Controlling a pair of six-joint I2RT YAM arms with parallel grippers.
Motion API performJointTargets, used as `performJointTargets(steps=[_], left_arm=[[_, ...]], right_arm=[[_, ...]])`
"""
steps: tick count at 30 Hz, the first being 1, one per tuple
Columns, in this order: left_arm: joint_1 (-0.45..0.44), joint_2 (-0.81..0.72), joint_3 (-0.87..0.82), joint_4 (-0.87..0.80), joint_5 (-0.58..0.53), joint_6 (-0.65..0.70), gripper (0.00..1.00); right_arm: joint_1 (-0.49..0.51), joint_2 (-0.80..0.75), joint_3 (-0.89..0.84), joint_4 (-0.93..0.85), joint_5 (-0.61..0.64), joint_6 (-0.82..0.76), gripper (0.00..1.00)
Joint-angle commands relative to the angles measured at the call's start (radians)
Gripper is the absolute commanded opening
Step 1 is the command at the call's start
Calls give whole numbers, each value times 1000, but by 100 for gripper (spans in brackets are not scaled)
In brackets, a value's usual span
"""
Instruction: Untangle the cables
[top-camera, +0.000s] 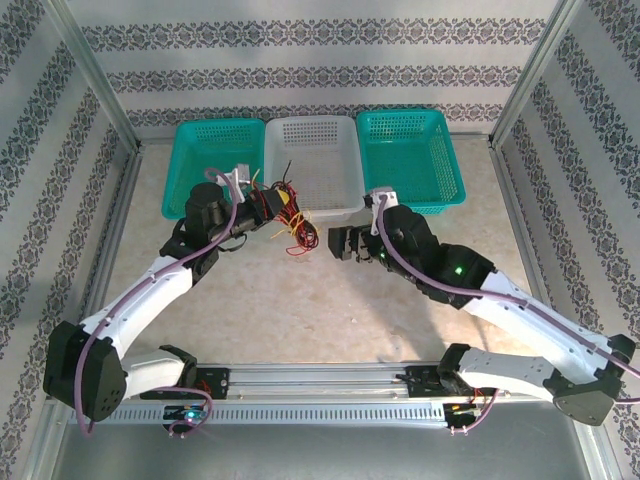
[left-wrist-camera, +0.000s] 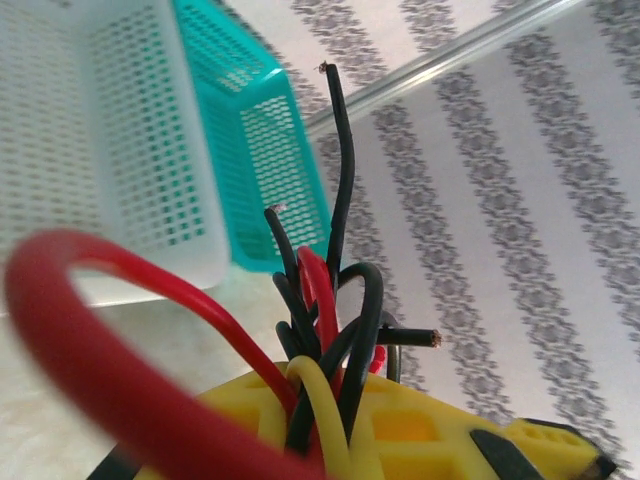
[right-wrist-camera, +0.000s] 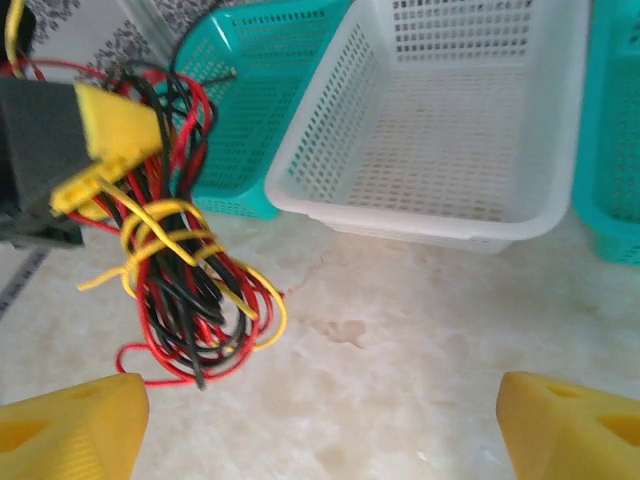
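The left end effector (top-camera: 265, 208) is clamped tight on the cables (right-wrist-camera: 190, 290), dangling the red, black and yellow knot high over the table (right-wrist-camera: 400, 350) before the white basket (right-wrist-camera: 420, 225). The right end effector (top-camera: 342, 243) gapes wide, empty, facing the bundle nearby. Untangling looks barely begun; next, the right should probably pinch one loose strand and draw it clear.

White-shelled, black-jointed left arm (top-camera: 140, 295) and right arm (top-camera: 520, 305)
A thin purple cable (top-camera: 425, 288) runs along each arm; a small green light (top-camera: 458, 270) glows on the right arm's black housing; blocky yellow plastic fingers (right-wrist-camera: 70, 430).
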Motion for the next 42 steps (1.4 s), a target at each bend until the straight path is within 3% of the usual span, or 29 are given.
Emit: performJointTargets(steps=[1, 9, 15, 30, 33, 37, 42], left_arm=[[-28, -32, 45, -133, -65, 103, 0], [-52, -54, 94, -241, -130, 161, 0], [-60, -58, 99, -249, -129, 174, 0], [-64, -44, 88, -210, -43, 163, 0], [-63, -44, 77, -193, -30, 159, 0], [-64, -33, 75, -182, -2, 152, 0], [-62, -18, 45, -57, 94, 102, 0]], right_arm=[[13, 39, 29, 82, -142, 38, 90], [17, 294, 345, -228, -115, 14, 75], [16, 397, 456, -329, -109, 49, 60], [-12, 474, 487, -324, -128, 45, 22], [-21, 467, 468, -310, -135, 43, 18], [-41, 447, 436, -283, -164, 42, 1], [-84, 369, 364, -208, -227, 42, 0]])
